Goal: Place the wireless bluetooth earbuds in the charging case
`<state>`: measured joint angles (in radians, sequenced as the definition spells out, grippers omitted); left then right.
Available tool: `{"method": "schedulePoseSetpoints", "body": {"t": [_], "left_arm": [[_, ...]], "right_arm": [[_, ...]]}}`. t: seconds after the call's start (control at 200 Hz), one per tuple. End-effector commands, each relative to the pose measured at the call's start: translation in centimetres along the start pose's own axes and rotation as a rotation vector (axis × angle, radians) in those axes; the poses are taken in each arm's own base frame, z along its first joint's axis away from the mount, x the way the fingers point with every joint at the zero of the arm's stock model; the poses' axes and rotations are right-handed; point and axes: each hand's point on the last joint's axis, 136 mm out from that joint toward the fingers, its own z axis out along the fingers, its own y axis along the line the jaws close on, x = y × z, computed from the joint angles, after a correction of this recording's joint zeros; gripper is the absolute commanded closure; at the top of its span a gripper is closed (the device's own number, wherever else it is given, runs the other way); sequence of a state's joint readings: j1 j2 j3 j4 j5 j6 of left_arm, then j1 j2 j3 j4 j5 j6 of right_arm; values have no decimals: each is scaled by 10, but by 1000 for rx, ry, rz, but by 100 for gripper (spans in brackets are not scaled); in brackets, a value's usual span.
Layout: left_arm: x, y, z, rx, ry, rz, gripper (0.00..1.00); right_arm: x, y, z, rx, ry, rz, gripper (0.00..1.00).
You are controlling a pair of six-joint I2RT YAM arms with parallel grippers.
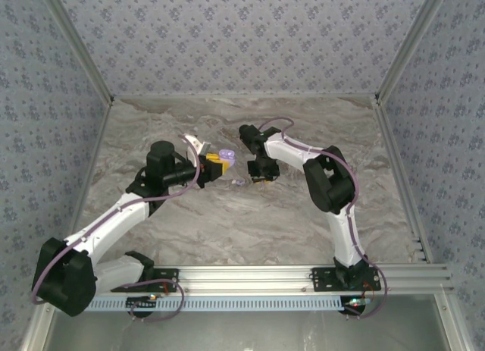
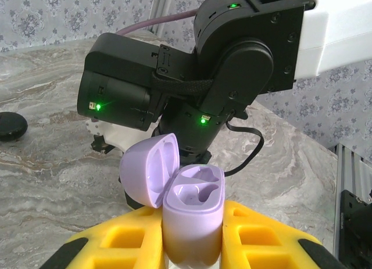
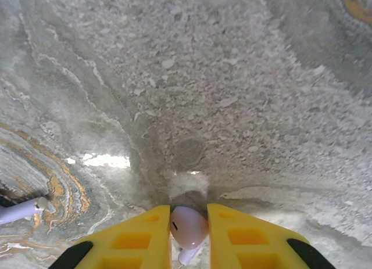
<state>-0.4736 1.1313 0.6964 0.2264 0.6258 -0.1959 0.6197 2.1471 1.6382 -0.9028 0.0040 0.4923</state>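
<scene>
Top cam: high behind the arm bases, tilted down over the whole desk (image 1: 250,230); bases at 6 o'clock, back wall (image 1: 242,40) at 12. Left wrist cam: tight behind the left end effector (image 2: 192,214), looking low across the desk at the right arm (image 2: 232,65); charging case (image 2: 195,190) at 6 o'clock. Right wrist cam: very near, almost straight down, right end effector (image 3: 189,219) at 6 o'clock, earbud (image 3: 187,225) between its fingers. Overlap: top and left wrist share charging case and right arm; top and right wrist share the second earbud (image 3: 17,212).
</scene>
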Motion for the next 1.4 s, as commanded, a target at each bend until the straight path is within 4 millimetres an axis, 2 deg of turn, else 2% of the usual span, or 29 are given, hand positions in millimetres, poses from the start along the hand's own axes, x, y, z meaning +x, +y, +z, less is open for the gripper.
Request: {"method": "schedulePoseSetpoints", "body": {"t": [0.0,0.255,0.7,0.93,1.394], "left_arm": [[6,1,0,-11,14,-8,78],[22,16,12,-41,57,-86,79],[51,42,41,-98,93,-232,79],[61,46,52,-98,113,-256,79],[68,51,64,-91,136,-295,79]], "right_arm": [[-8,-10,-14,28,-64,-66,78],[-20,-17,-38,-29,-175,-102,79],[-25,-20,-71,-102,-319,-83,81],[-27,-19,-82,-122,-354,-86,80],[-28,-10,-120,-195,-438,-110,80]]}}
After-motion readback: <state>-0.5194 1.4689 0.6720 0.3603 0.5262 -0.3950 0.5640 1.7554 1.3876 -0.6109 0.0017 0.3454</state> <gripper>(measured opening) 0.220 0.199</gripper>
